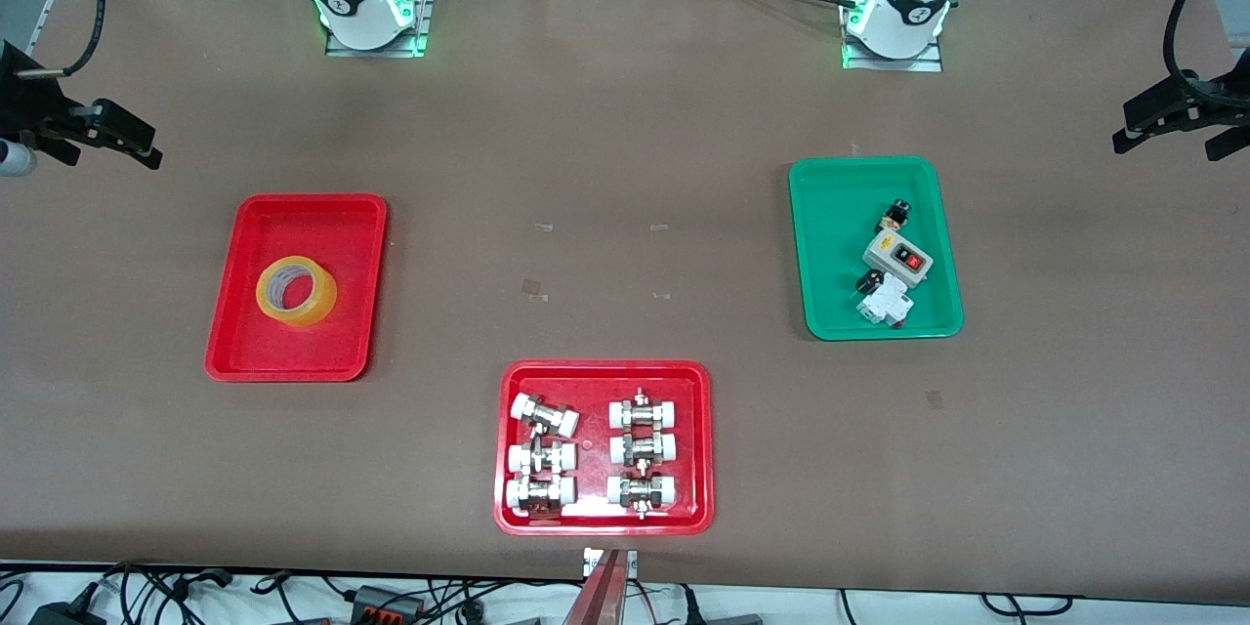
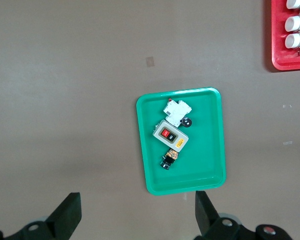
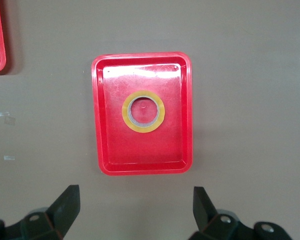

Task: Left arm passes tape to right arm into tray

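One tape [image 1: 297,291]: translucent yellow roll, lying flat in my red tray [image 1: 240,332].
Left gripper [image 2: 137,212]: wide, empty.
Right gripper [image 3: 136,206]: wide, empty.

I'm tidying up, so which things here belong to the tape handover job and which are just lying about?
Job: tape, lying in the red tray; left gripper and right gripper, both open, waiting.

Lying about: green tray with switch box; wider red tray with pipe fittings.

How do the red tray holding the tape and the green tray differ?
The red tray holds one thing, the yellow tape; the green tray holds several small electrical parts. The red tray lies toward the right arm's end, the green tray toward the left arm's. Both are rimmed rectangles with rounded corners.
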Robot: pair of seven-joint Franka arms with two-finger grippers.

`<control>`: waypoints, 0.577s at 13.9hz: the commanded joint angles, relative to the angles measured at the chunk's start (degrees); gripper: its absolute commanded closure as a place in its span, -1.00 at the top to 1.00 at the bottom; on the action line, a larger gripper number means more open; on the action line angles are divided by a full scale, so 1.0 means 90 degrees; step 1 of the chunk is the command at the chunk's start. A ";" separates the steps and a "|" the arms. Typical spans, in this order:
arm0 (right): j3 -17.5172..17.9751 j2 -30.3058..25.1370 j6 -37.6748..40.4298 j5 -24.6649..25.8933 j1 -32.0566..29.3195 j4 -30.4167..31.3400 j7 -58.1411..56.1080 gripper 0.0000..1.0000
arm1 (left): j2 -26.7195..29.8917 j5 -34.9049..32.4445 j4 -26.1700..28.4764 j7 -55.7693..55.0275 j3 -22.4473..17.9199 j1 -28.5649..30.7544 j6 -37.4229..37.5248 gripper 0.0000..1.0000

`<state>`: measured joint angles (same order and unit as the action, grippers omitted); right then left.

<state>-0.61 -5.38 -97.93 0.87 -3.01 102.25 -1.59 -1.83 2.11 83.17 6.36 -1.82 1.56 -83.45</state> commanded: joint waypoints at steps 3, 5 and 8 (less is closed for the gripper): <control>0.0077 -0.0115 0.0090 -0.0068 -0.0007 0.0016 -0.0136 1.00 | -0.0079 -0.0019 -0.0199 0.0114 -0.0013 -0.0007 0.0092 1.00; 0.0077 -0.0115 0.0090 -0.0068 -0.0017 0.0016 -0.0146 1.00 | -0.0079 -0.0019 -0.0199 0.0114 -0.0013 -0.0007 0.0092 1.00; 0.0068 -0.0115 0.0100 -0.0107 -0.0026 0.0016 -0.0087 1.00 | -0.0079 -0.0019 -0.0199 0.0114 -0.0013 -0.0007 0.0092 1.00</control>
<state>-0.07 -5.72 -97.73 0.86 -2.90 102.25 -1.86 -1.83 2.11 83.17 6.36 -1.82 1.56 -83.45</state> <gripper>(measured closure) 0.000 0.000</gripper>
